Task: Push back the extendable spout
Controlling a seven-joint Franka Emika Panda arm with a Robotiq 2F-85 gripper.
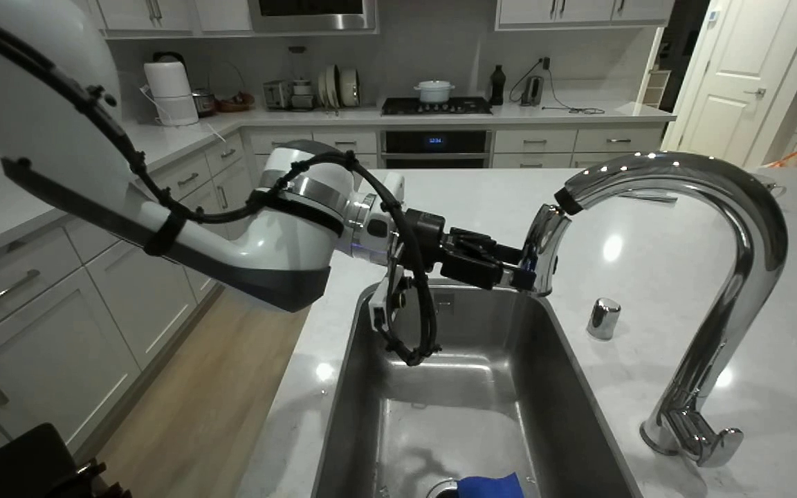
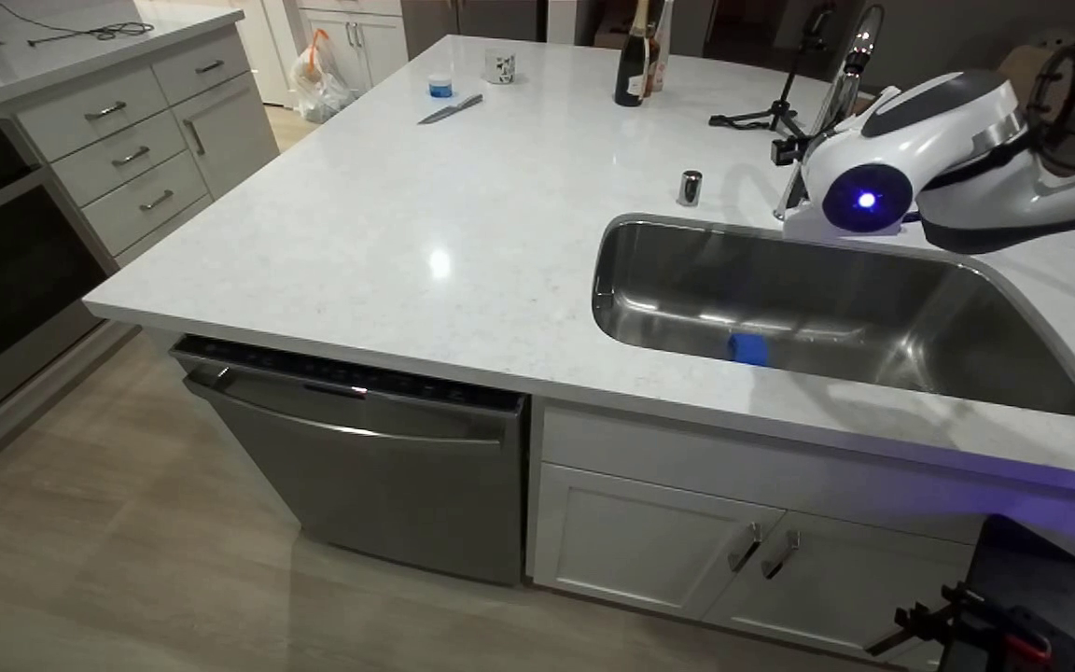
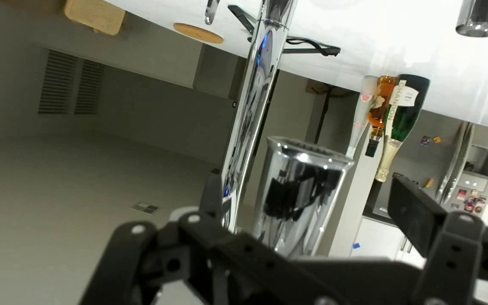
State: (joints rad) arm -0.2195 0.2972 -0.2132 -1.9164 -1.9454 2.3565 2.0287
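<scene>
Chrome spout hangs tilted at the end of the faucet; we have our black fingers wide apart around it.

In the wrist view the bottom edge is cropping the hand, which is looking blurred and is covering one end of the extendable spout. In an exterior view the robot arm is hiding part of the faucet. In an exterior view the bottom edge is cutting off the sink and a blue object, itself covering part of the drain.
</scene>
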